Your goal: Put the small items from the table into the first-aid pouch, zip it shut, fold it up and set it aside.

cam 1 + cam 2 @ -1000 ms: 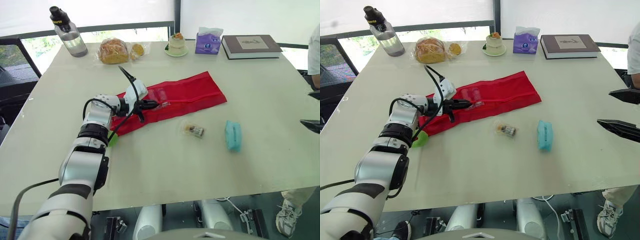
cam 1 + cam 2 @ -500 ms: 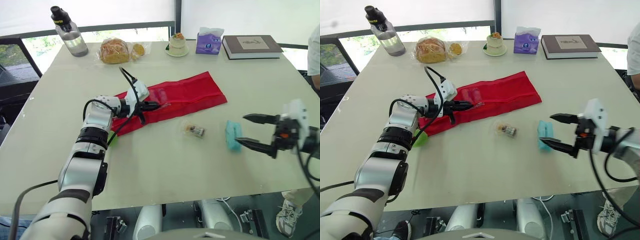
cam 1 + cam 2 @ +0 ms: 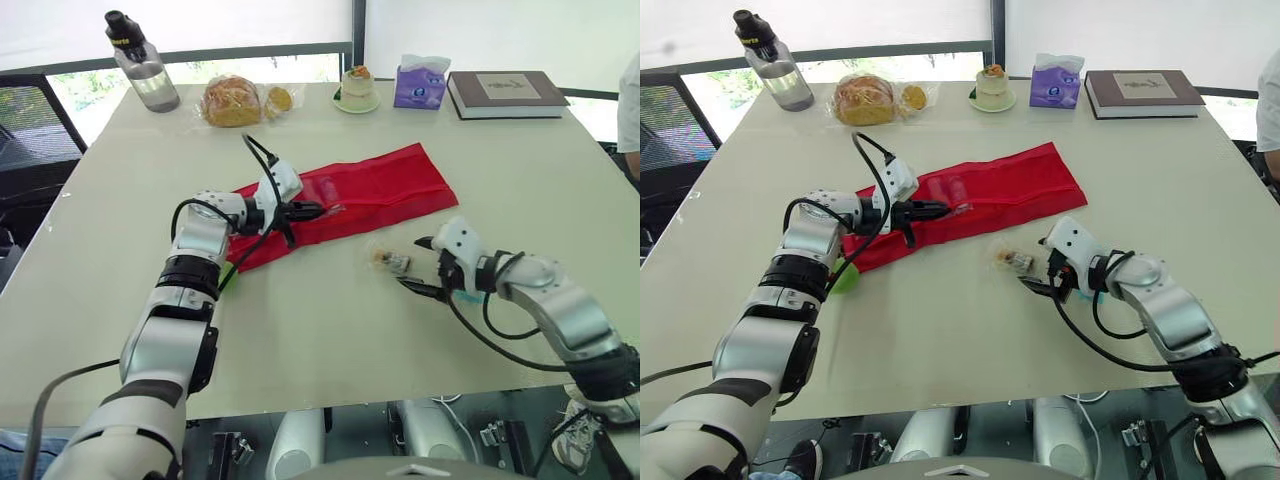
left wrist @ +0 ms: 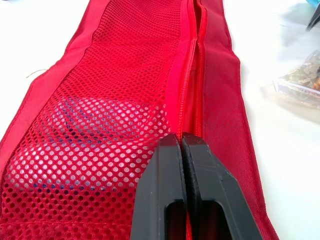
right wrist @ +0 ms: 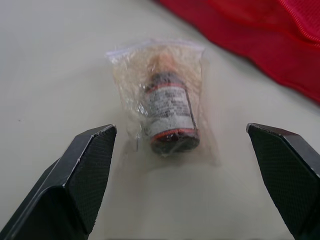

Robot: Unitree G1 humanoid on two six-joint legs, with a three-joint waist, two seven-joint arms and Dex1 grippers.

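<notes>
The red first-aid pouch [image 3: 370, 190] lies unfolded across the middle of the table, its mesh pocket and zipper [image 4: 192, 75] facing up. My left gripper [image 3: 316, 211] is shut on the pouch's zipper edge [image 4: 181, 139]. A small brown bottle in a clear bag [image 3: 388, 260] lies on the table in front of the pouch. My right gripper [image 3: 410, 262] is open, one finger on each side of the bottle [image 5: 167, 112], apart from it. A teal packet [image 3: 466, 294] is mostly hidden behind the right wrist. A green item [image 3: 843, 278] peeks out under my left forearm.
Along the far edge stand a water bottle [image 3: 145, 75], bagged bread [image 3: 232, 100], a cupcake on a saucer [image 3: 355, 88], a purple tissue pack [image 3: 418, 82] and a book [image 3: 505, 92]. A person [image 3: 630, 100] is at the right edge.
My right arm has come in from the right edge, passed over the teal packet and reached the bagged bottle with its fingers open. The left gripper has kept its hold on the pouch.
</notes>
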